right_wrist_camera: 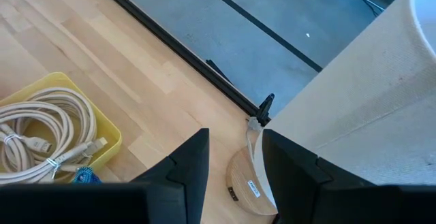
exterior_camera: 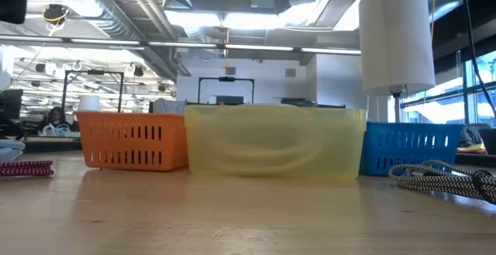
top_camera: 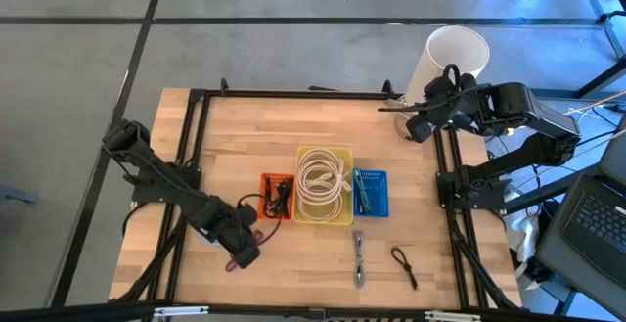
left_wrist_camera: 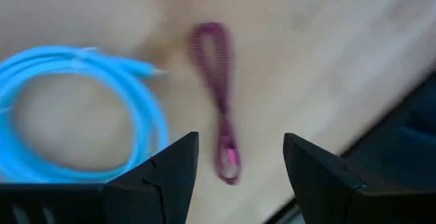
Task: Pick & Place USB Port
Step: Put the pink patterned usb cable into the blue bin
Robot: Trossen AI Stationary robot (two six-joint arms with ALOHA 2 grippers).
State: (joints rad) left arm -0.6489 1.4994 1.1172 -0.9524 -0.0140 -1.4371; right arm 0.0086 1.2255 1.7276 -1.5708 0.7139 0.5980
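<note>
A magenta braided USB cable (left_wrist_camera: pixel 216 94), folded into a long narrow loop, lies flat on the wooden table near its front left; the low view shows it too (exterior_camera: pixel 23 167). My left gripper (left_wrist_camera: pixel 240 142) hangs open above it, pointing steeply down, with the cable's plug end (left_wrist_camera: pixel 228 163) below the gap between the fingers and untouched. In the high view this gripper (top_camera: pixel 246 253) stands just in front of the orange basket (top_camera: pixel 277 195). A coiled light-blue cable (left_wrist_camera: pixel 82 115) lies beside the magenta one. My right gripper (top_camera: pixel 416 126) waits open, raised at the back right.
A yellow basket (top_camera: pixel 325 183) of white cables and a blue basket (top_camera: pixel 370 193) stand mid-table beside the orange one. A black-and-white braided cable (top_camera: pixel 359 258) and a small black cable (top_camera: pixel 403 266) lie near the front edge. A white-shaded lamp stands at the back right.
</note>
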